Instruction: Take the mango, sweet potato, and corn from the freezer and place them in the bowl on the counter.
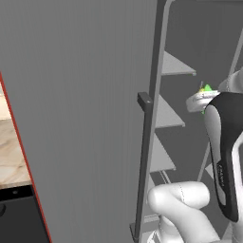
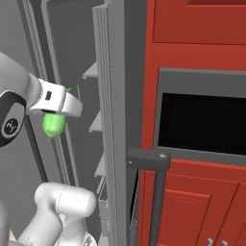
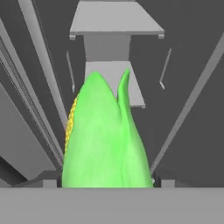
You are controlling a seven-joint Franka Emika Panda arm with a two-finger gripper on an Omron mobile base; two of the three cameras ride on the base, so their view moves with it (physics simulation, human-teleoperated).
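The corn (image 3: 105, 140), a bright green husk with a strip of yellow kernels on its left side, stands between my gripper's (image 3: 107, 181) fingers; the gripper is shut on it. From the right base view the corn (image 2: 54, 125) hangs below the white hand, inside the open freezer (image 2: 72, 48). The left base view catches green tips of the corn (image 1: 206, 88) above the hand. The freezer's grey door (image 1: 85, 118) stands open, with grey inner shelves (image 1: 175, 66) behind it. A strip of the counter (image 1: 12, 156) shows at far left. The mango, the sweet potato and the bowl are out of view.
Grey freezer shelves (image 3: 116, 22) lie beyond the corn. The door's vertical bar handle (image 1: 144, 156) stands close to my arm. Red cabinets (image 2: 192, 29) and a black appliance front (image 2: 202, 125) flank the freezer on the right.
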